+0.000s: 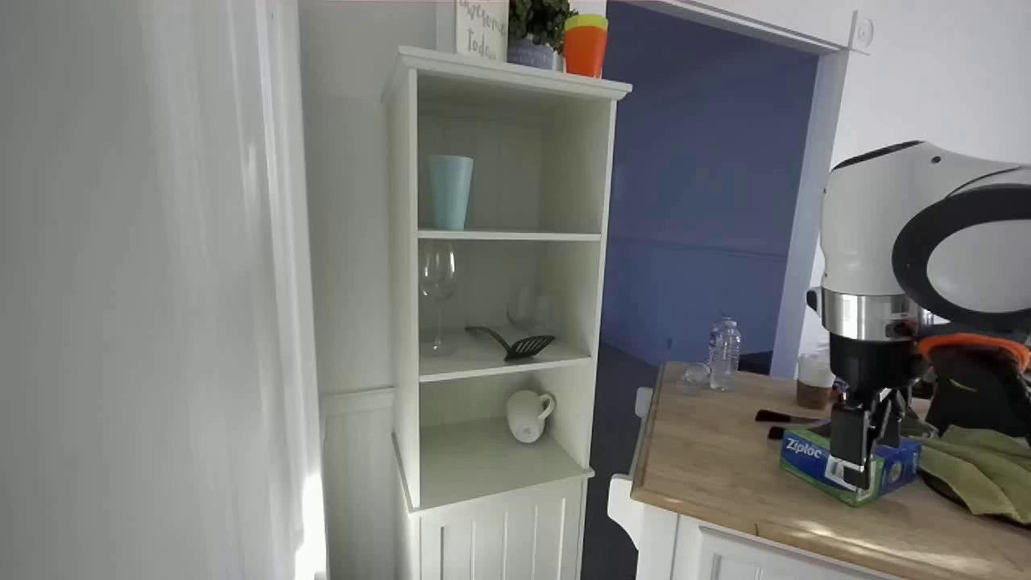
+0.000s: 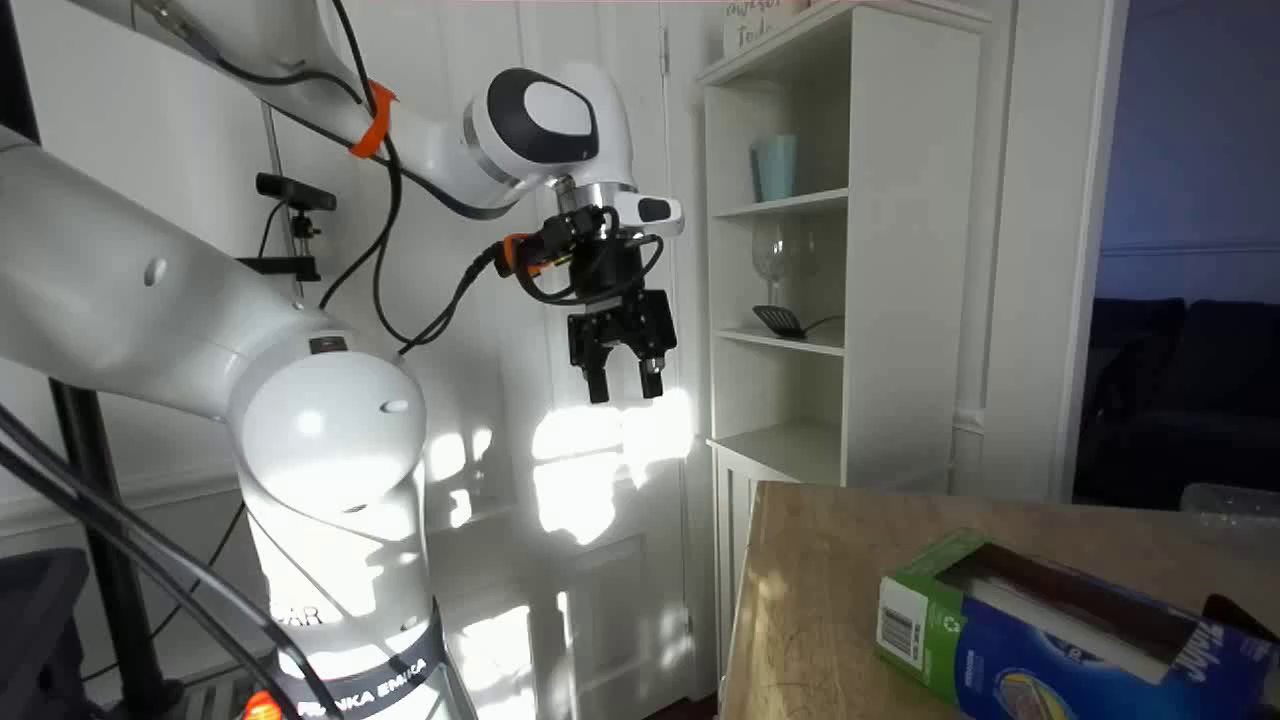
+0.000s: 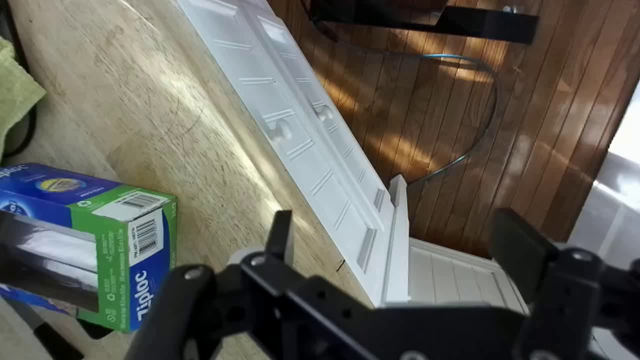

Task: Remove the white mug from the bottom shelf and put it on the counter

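1. Wrist view is showing the black two-finger gripper (image 3: 393, 225) spread, holding nothing.
2. The round white ceramic mug (image 1: 527, 415) is lying near a back corner of the white wooden bottom shelf (image 1: 483, 471).
3. Downward-pointing fingers (image 2: 597, 386) are hanging outside the shelf's front edge, probably needing a turn inward.

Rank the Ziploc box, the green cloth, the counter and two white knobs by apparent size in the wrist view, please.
1. Counter
2. Ziploc box
3. Green cloth
4. White knobs, nearly alike, so not ranked apart
The first three run out of frame.
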Controlling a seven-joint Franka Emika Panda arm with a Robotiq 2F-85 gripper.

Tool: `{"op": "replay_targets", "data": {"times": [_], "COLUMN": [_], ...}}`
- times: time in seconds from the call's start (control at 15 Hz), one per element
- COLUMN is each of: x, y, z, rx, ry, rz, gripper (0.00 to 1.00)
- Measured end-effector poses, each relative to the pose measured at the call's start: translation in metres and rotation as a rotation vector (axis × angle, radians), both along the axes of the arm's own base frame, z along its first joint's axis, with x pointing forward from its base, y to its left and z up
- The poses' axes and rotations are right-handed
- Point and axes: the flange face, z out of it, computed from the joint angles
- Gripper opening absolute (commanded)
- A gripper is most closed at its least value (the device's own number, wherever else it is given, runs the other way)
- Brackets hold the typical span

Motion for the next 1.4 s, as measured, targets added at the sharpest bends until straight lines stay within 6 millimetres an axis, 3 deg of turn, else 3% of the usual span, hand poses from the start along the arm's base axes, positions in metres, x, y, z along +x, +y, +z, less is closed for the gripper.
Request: {"op": "replay_targets", "data": {"times": [0.6, 0.8, 1.13, 1.4], "x": [0.000, 0.009, 0.062, 0.117], "y": [-0.001, 0.011, 0.069, 0.096], "z": [-0.006, -0.009, -0.039, -0.069], "rx": [-0.001, 0.039, 0.211, 0.331], "ry": [0.016, -0.011, -0.161, -0.318], "rz": [-0.001, 0.009, -0.069, -0.203], "gripper": [1.00, 1.00, 1.00, 1.00]}}
